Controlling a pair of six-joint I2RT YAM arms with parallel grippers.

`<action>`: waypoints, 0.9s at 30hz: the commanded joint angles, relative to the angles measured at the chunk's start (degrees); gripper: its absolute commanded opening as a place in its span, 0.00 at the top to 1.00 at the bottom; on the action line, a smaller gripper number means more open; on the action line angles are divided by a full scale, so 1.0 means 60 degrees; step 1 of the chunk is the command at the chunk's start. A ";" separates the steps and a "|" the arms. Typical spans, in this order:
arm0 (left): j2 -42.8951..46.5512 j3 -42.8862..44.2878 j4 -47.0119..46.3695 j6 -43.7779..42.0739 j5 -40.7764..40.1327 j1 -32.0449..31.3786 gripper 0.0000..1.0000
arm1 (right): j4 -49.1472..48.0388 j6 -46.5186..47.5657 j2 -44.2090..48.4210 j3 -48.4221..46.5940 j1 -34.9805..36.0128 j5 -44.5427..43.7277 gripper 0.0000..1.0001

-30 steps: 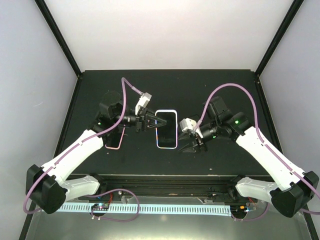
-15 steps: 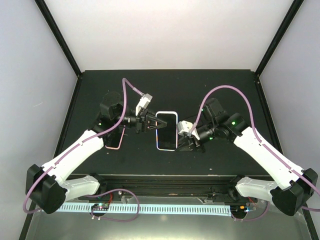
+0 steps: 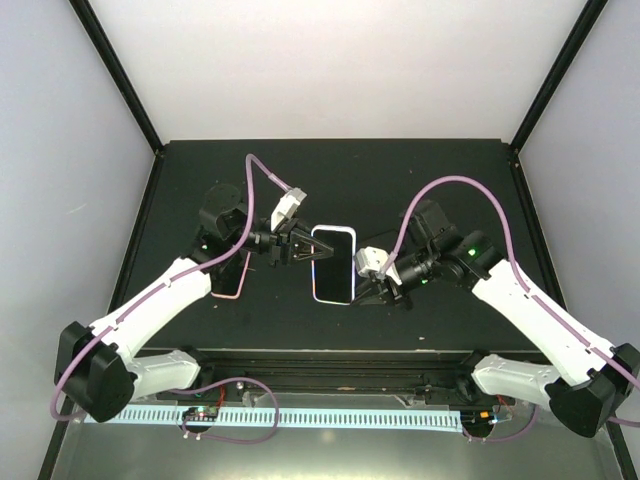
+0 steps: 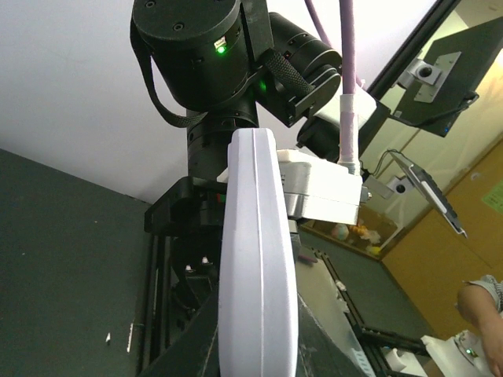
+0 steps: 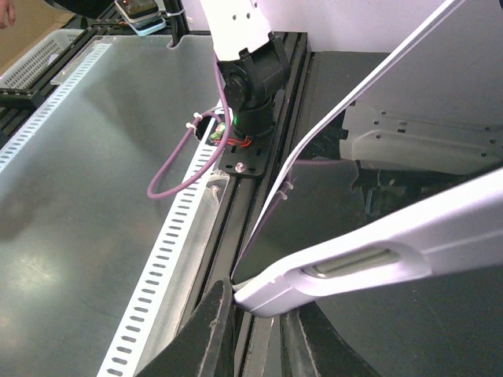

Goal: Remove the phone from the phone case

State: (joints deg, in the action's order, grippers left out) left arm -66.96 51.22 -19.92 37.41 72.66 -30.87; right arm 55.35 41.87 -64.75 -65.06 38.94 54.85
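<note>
Pink-rimmed object mostly hidden under left arm; phone fully in frame

The top camera looks down on the whole table; both wrist cameras face the phone close, edge-on.

A robotics lab — a black tabletop boxed in by white panels and black frame posts, a slotted cable duct along its near edge, purple cables looping above.

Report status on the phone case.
Left gripper shut on phone case left edge. Right gripper shut on its near-right corner. Phone not yet out. No obstruction seen.
</note>
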 commanded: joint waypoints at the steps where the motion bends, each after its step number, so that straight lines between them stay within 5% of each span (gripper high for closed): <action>1: -0.0010 0.0102 -0.0715 0.0866 0.0881 -0.0008 0.98 | -0.0470 0.0160 0.0255 0.0154 0.0065 -0.0915 0.87; 19: 0.0073 -0.0142 -0.2160 0.2401 0.1590 -0.0017 0.98 | -0.1269 -0.0478 0.0223 0.0202 0.0044 -0.2154 0.87; 27: 0.0234 -0.0170 -0.1965 0.2248 0.1670 -0.0048 0.99 | -0.3655 -0.3240 0.0222 0.0263 -0.0425 -0.3962 0.86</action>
State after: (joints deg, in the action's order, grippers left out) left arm -68.27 49.56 -30.17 46.57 75.22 -29.71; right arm 48.73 33.32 -62.89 -63.46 39.72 46.41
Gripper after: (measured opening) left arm 0.112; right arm 0.141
